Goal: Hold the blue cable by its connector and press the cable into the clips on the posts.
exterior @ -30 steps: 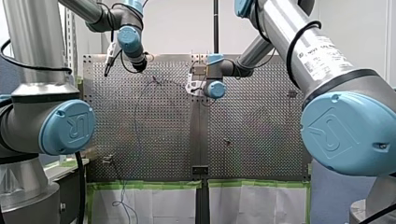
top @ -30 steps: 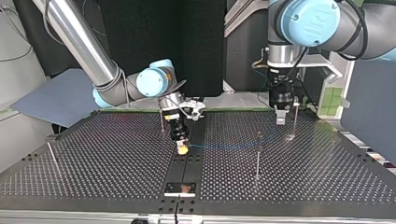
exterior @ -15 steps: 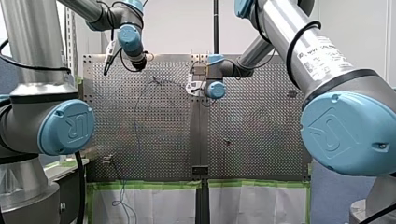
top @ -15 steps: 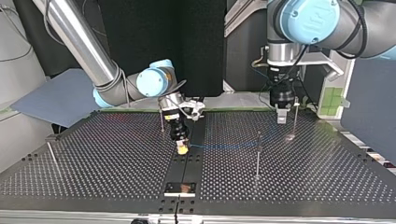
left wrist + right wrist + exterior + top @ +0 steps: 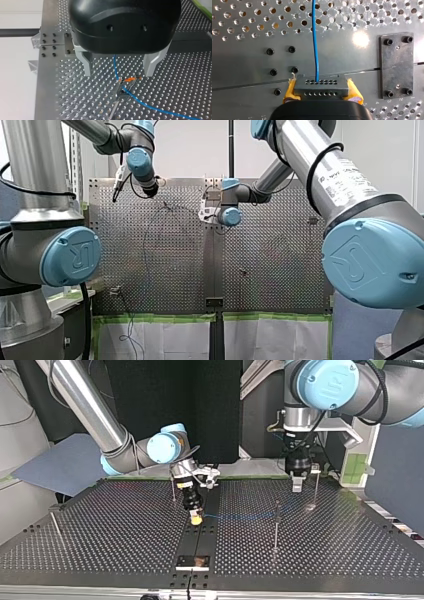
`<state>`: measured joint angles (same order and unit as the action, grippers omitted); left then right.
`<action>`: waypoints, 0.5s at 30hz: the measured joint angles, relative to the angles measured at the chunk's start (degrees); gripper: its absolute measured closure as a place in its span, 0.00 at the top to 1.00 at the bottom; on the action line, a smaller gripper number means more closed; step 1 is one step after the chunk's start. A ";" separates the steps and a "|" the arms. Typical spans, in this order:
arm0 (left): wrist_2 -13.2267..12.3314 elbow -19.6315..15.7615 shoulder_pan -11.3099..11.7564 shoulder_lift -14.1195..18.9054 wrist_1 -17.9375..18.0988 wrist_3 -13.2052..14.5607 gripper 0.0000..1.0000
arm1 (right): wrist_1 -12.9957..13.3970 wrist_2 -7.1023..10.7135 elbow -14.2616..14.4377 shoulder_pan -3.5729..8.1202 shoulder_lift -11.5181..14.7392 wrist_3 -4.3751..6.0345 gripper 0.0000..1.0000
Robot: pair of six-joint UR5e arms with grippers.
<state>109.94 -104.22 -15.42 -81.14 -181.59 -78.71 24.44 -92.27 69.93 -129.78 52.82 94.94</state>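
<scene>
A thin blue cable (image 5: 314, 40) leaves a grey connector (image 5: 321, 84), and my right gripper (image 5: 322, 92) is shut on that connector with its yellow pads (image 5: 354, 90). In the top view my right gripper (image 5: 196, 518) stands low over the table's middle seam. From there the blue cable (image 5: 240, 517) runs to a post (image 5: 276, 519). My left gripper (image 5: 119, 71) hangs open above a post's orange clip (image 5: 128, 80), where the cable (image 5: 115, 67) passes between its fingers without touching them. In the top view my left gripper (image 5: 297, 487) sits at the far right, beside another post (image 5: 316, 482).
More thin posts stand on the perforated table (image 5: 110, 530), one behind my right gripper (image 5: 173, 489) and one at the top view's left edge (image 5: 54, 522). A black screwed plate (image 5: 396, 65) lies beside the connector. Slack cable (image 5: 131, 330) hangs off the table's near edge.
My left gripper has shifted slightly toward the top view's left. My right gripper and the connector have stayed put.
</scene>
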 joint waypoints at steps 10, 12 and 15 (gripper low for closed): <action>-2.25 0.56 -1.36 -1.02 0.19 0.04 1.00 | 0.08 0.00 0.01 -0.12 -0.02 -0.07 0.00; -2.03 1.29 -2.11 -1.56 0.25 -0.38 1.00 | 0.09 0.03 0.01 -0.13 -0.03 -0.09 0.00; -1.02 2.59 -3.43 -2.75 0.33 -0.86 1.00 | 0.05 0.06 0.01 -0.13 -0.02 -0.10 0.00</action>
<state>108.92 -101.62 -18.85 -83.89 -181.26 -79.56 24.49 -92.22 69.93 -129.91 52.79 94.84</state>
